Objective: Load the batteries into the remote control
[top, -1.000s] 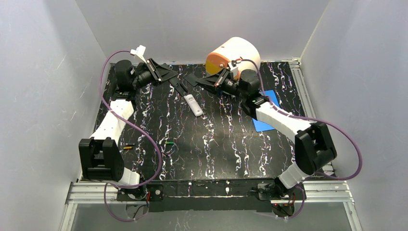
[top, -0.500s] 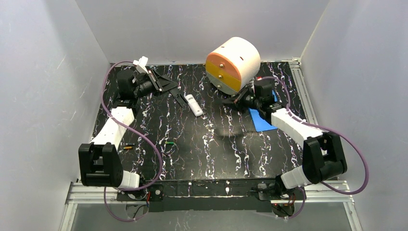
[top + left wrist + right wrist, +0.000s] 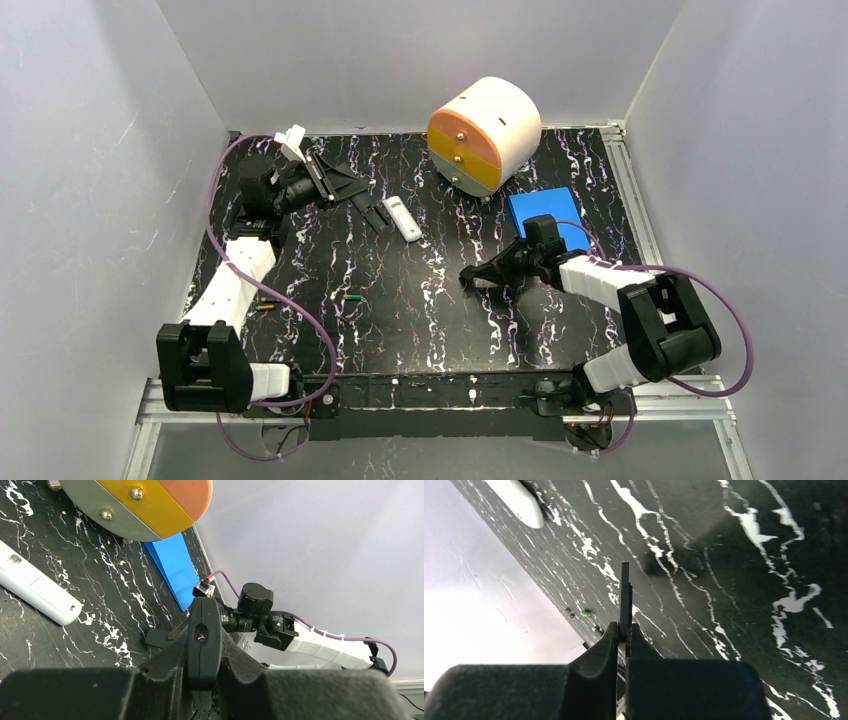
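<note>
Batteries [image 3: 351,297], tiny thin cylinders, lie on white-veined black marbled table [image 3: 450,320].

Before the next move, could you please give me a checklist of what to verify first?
1. White remote control lying free, ungripped: ok.
2. Green battery and orange battery in sight, nothing over them: ok.
3. Right end effector open for a pickup: not ok, shut and empty.
4. Left end effector open: not ok, shut.
5. Remote's battery compartment open: cannot tell.
</note>
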Controlling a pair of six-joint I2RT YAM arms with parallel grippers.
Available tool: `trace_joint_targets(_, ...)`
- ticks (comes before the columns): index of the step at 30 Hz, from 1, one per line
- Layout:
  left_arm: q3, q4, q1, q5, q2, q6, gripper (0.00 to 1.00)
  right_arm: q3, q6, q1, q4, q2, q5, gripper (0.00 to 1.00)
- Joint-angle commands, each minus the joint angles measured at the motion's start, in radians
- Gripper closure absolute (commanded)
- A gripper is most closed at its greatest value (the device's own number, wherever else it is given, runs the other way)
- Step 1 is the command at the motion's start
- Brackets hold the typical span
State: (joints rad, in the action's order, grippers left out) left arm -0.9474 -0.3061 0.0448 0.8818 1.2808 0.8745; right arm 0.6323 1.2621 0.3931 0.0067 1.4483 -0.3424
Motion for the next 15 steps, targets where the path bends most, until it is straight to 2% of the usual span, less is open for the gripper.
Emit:
trace_joint_targets(1, -0.008, 0.004, 0.002, 0.032, -0.038, 0.001, 1.0, -0.046, 0.035, -0.002, 0.053, -0.019, 0.039, 0.84)
trace_joint_targets(4, -0.022, 0.049, 0.002, 0.023, -0.032, -0.006, 1.0, -0.026, -0.006, -0.001, -0.083, -0.047, 0.095, 0.63)
trace_joint_targets(9, -0.039, 0.096, 0.002, 0.02, -0.005, -0.02, 1.0, 0.031, -0.071, -0.005, -0.273, -0.099, 0.175, 0.4)
trace_joint_targets(11, -0.044, 0.096, 0.001, 0.023, -0.003, -0.018, 1.0, 0.053, -0.096, -0.008, -0.337, -0.129, 0.202, 0.36)
trace_joint_targets(13, -0.052, 0.096, 0.001, 0.032, -0.002, -0.017, 1.0, 0.102, -0.15, -0.008, -0.374, -0.18, 0.23, 0.37)
trace_joint_targets(15, -0.06, 0.096, 0.002, 0.047, 0.001, -0.017, 1.0, 0.155, -0.245, -0.008, -0.306, -0.235, 0.216, 0.37)
